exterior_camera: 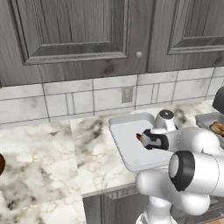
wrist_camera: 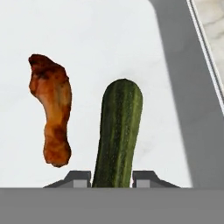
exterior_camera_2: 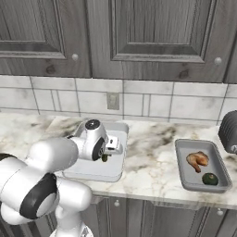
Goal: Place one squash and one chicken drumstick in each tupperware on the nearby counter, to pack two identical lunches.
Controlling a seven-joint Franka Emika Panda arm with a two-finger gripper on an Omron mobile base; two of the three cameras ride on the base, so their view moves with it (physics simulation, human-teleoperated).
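Observation:
My gripper [wrist_camera: 111, 178] is shut on the slim dark green squash [wrist_camera: 118, 131], which points away from the hand over the pale whitish tupperware [wrist_camera: 109, 39]. An orange-brown chicken drumstick [wrist_camera: 51, 113] lies on that tray's floor just beside the squash. From the right base view the gripper [exterior_camera_2: 107, 155] hangs low over the pale tupperware [exterior_camera_2: 99, 173] with the squash [exterior_camera_2: 105, 158] under it. Further right, the grey tupperware [exterior_camera_2: 185, 178] holds a golden-brown drumstick [exterior_camera_2: 197, 160] and a round green squash [exterior_camera_2: 210, 179]. The counter [exterior_camera_2: 152, 152] is white marble.
A dark toaster [exterior_camera_2: 229, 132] stands at the right edge behind the grey tray. A tiled backsplash with an outlet [exterior_camera_2: 113, 100] and grey wall cabinets rise behind the counter. My own arm [exterior_camera: 192, 170] blocks part of the pale tray [exterior_camera: 127, 131].

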